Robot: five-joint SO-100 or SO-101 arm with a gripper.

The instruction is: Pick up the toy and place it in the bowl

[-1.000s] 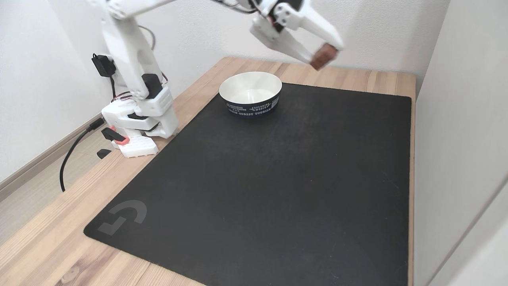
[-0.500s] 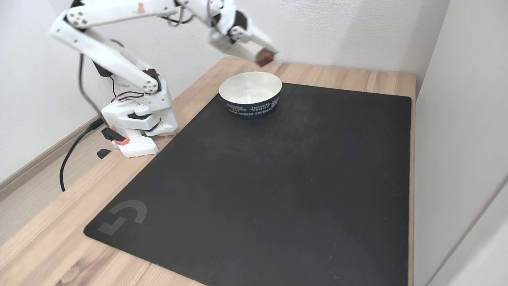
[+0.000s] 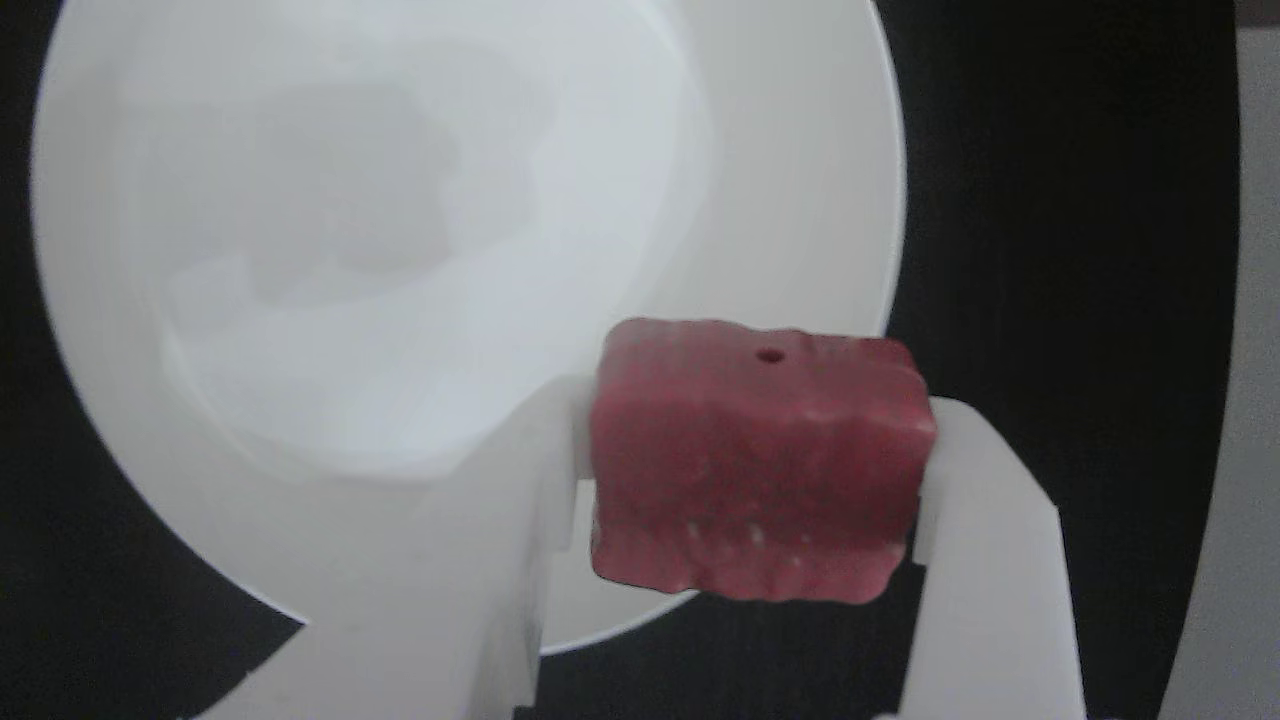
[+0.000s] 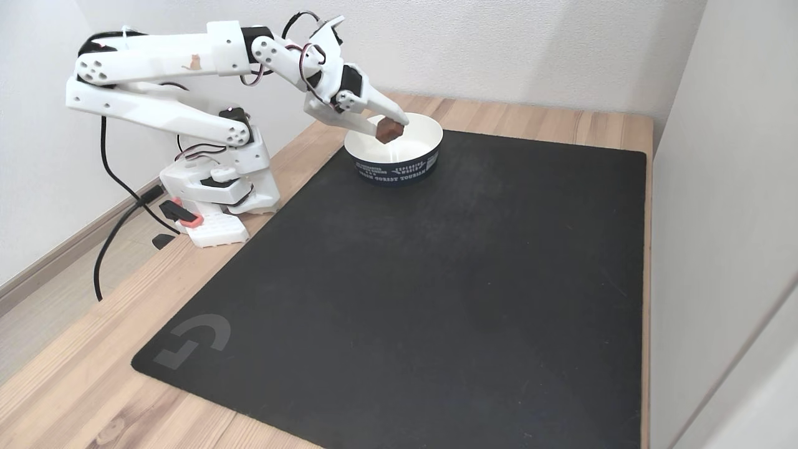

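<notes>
Gripper (image 4: 391, 130) w/ toy (image 3: 757, 460) now over bowl (image 4: 374, 163), fingertips hidden

I work in a plain home room. My wooden tabletop (image 4: 75, 380) sits in a white-walled corner. Beside it, pale flooring (image 4: 43, 312) meets a baseboard (image 4: 68, 249).

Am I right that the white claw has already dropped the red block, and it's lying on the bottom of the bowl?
Not quite. The gripper is shut on the red block, holding it above the bowl. The other view shows the block pinched between both fingers, not lying on the bottom.
</notes>
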